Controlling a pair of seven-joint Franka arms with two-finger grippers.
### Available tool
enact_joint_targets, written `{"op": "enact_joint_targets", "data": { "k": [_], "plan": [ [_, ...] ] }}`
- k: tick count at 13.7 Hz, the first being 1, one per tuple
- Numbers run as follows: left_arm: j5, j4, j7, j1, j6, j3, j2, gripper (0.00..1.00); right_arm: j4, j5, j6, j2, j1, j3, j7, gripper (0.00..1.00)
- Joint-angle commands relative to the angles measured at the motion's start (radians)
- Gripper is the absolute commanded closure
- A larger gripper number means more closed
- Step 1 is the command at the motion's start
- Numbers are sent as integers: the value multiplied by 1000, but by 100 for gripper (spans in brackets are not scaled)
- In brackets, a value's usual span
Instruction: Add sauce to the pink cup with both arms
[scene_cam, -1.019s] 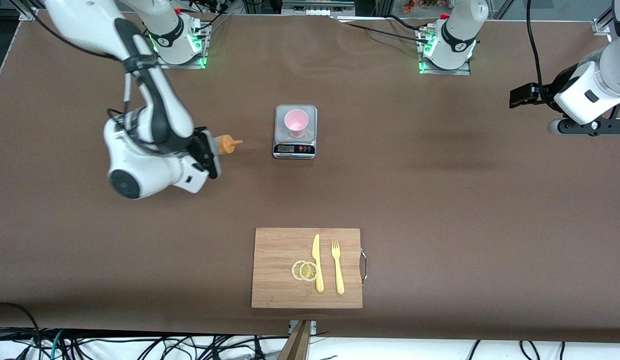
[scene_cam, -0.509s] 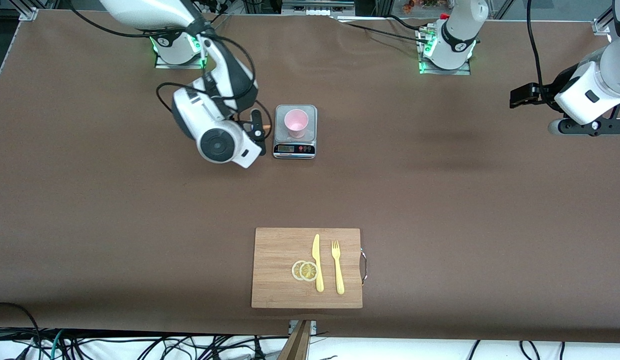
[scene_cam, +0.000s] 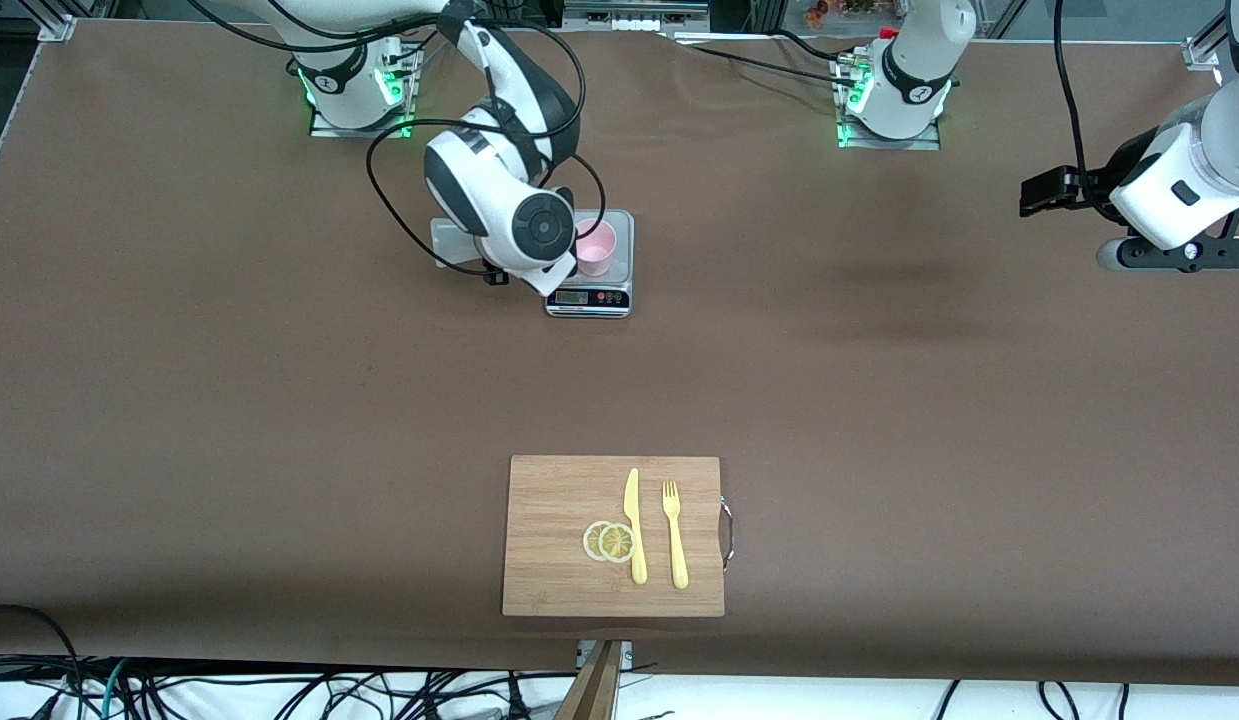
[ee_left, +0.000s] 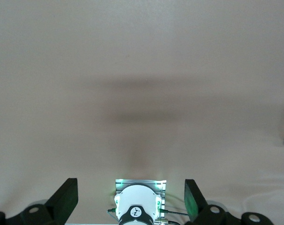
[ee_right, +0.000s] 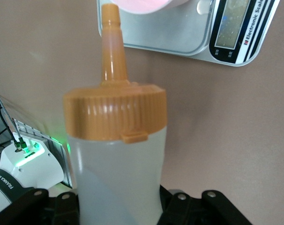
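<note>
**Front view.** Worktop [scene_cam: 229, 420], brown. Scale [scene_cam: 619, 290] near the middle, toward the robots' bases; pink cup [scene_cam: 597, 247] stands upright on its platform, so any sauce added would be weighed. The right arm's wrist sits at roughly 9 o'clock of the cup, touching it in the view; the right gripper and bottle are partly hidden under the wrist here. Left gripper [scene_cam: 1041, 192] hangs over bare worktop at the left arm's end, well apart from the cup (this arm waits). Cutting board [scene_cam: 549, 500] at 6 o'clock of the scale, nearer the camera, carrying two lemon slices [scene_cam: 609, 541], a yellow knife [scene_cam: 634, 525] and a yellow fork [scene_cam: 674, 534].

**Left wrist view.** Left gripper [ee_left: 131, 192]: fingers [ee_left: 67, 194] spread wide, nothing between them. Only worktop and the arm's base [ee_left: 139, 208] below.

**Right wrist view.** Right gripper [ee_right: 118, 199] clamped on the body of the sauce bottle [ee_right: 117, 178]. Orange cap with nozzle [ee_right: 113, 42] points at the pink cup's rim [ee_right: 142, 5], tip just at its edge; scale [ee_right: 217, 33] beside it. The bottle is likely held by its soft body so a squeeze can dispense into the cup; no sauce seen leaving yet.
</note>
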Motion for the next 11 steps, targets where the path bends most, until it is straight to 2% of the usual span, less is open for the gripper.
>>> {"op": "enact_joint_targets", "data": {
  "k": [1,8,11],
  "plan": [
    [14,13,26,7,-9,-7,4,0,12,-82,-23,1,5,46,72,100],
    [14,13,26,7,-9,-7,4,0,107,-97,-22,89,21,46,96,100],
    [14,13,26,7,-8,-7,6,0,123,-94,-8,99,21,46,116,100]
  ]
}}
